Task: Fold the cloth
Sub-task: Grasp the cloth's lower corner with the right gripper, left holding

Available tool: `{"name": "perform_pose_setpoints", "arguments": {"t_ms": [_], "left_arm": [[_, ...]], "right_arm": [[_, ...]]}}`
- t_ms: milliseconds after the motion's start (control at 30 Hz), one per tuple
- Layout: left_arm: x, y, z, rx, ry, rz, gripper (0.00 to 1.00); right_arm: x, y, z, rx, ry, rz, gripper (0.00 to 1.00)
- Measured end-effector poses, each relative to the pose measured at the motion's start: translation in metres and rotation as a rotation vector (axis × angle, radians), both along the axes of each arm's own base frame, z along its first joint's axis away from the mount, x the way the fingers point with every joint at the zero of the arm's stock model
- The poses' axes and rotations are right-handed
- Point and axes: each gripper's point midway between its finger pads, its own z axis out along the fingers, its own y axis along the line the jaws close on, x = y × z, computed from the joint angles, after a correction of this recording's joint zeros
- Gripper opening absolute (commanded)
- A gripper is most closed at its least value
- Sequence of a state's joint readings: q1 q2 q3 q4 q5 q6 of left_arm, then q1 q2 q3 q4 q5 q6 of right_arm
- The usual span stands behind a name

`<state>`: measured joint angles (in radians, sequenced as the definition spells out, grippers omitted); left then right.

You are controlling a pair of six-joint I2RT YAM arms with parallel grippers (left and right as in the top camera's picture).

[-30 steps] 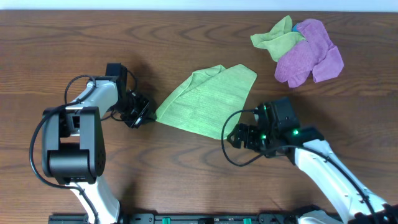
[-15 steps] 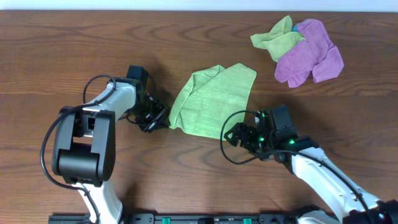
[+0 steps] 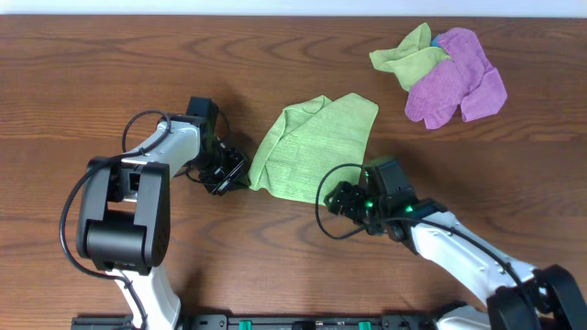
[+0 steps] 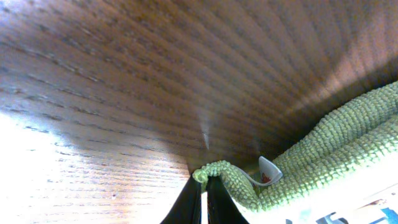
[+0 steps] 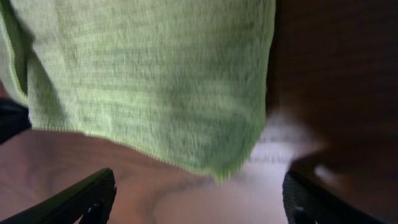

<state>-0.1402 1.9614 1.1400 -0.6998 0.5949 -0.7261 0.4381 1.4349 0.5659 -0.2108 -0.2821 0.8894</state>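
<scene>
A light green cloth (image 3: 316, 147) lies partly folded on the wooden table in the middle. My left gripper (image 3: 234, 172) is shut on the cloth's left corner (image 4: 214, 169), which bunches over the closed fingertips next to a white tag (image 4: 268, 171). My right gripper (image 3: 341, 199) is open and empty just in front of the cloth's near corner (image 5: 217, 171), which hangs between the two spread fingers (image 5: 87, 198) without touching them.
A heap of other cloths sits at the back right: a purple one (image 3: 456, 82) and a pale green one (image 3: 405, 55). Bare wooden table (image 3: 73, 82) lies all round. The left arm's base (image 3: 198, 322) stands at the front left.
The left gripper dragged the cloth's left corner to the right, narrowing the cloth, then held still. The right gripper has crept left and toward the cloth's near corner.
</scene>
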Motion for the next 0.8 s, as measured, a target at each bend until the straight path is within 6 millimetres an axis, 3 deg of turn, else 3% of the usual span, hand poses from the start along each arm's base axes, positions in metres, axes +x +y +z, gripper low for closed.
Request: {"name": "perform_pose_setpoints", "arguments": {"t_ms": [133, 333, 367, 467, 500, 667, 800], "left_arm": [[0.000, -0.001, 0.000, -0.006, -0.008, -0.018, 0.06], [-0.001, -0.001, 0.000, -0.010, -0.014, -0.031, 0.06], [-0.001, -0.001, 0.000, -0.010, -0.014, -0.034, 0.06], [-0.001, 0.000, 0.000, -0.012, -0.024, -0.044, 0.06], [0.000, 0.000, 0.000, -0.013, -0.027, -0.047, 0.06], [0.006, 0.012, 0.002, -0.031, -0.053, -0.043, 0.06], [0.015, 0.031, 0.011, -0.075, -0.100, -0.011, 0.06]], "right_arm": [[0.009, 0.002, -0.002, 0.001, -0.027, -0.011, 0.77], [0.014, 0.000, -0.009, -0.013, -0.026, -0.031, 0.47], [0.015, 0.000, -0.010, -0.018, -0.028, -0.034, 0.40], [0.015, -0.006, -0.015, -0.051, -0.023, -0.045, 0.05], [0.014, -0.008, -0.017, -0.064, -0.020, -0.048, 0.01], [0.020, -0.025, -0.017, -0.091, -0.031, -0.068, 0.01], [0.033, -0.033, 0.009, -0.056, -0.117, -0.085, 0.01]]}}
